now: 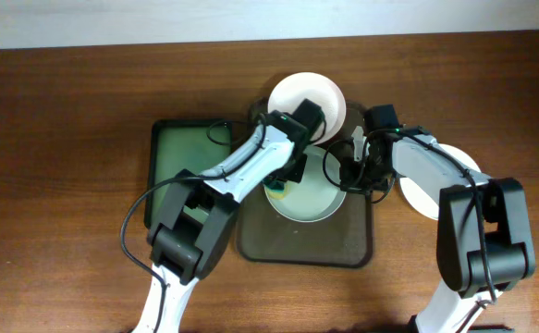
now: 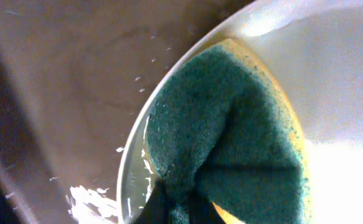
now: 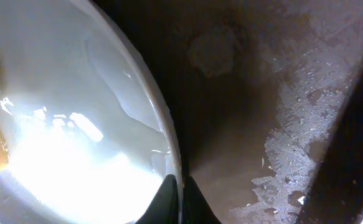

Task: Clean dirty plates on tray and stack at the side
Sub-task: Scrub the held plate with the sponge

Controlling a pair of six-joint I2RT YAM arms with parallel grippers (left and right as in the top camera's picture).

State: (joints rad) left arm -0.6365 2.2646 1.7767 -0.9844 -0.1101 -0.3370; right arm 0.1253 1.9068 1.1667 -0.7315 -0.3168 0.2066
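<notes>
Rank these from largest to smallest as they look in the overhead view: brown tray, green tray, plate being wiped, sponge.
1. brown tray
2. green tray, partly covered
3. plate being wiped
4. sponge

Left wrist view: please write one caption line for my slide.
Green sponge with yellow backing pressed on the inner edge of a white plate, above the wet tray.

Three plates [image 1: 315, 91] [image 1: 311, 199] [image 1: 419, 199], two trays [image 1: 306, 250] (one green [image 1: 172, 153]) – one sponge [image 2: 231, 124]

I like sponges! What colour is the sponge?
The sponge is dark teal-green with a yellow edge, clearest in the left wrist view.
</notes>
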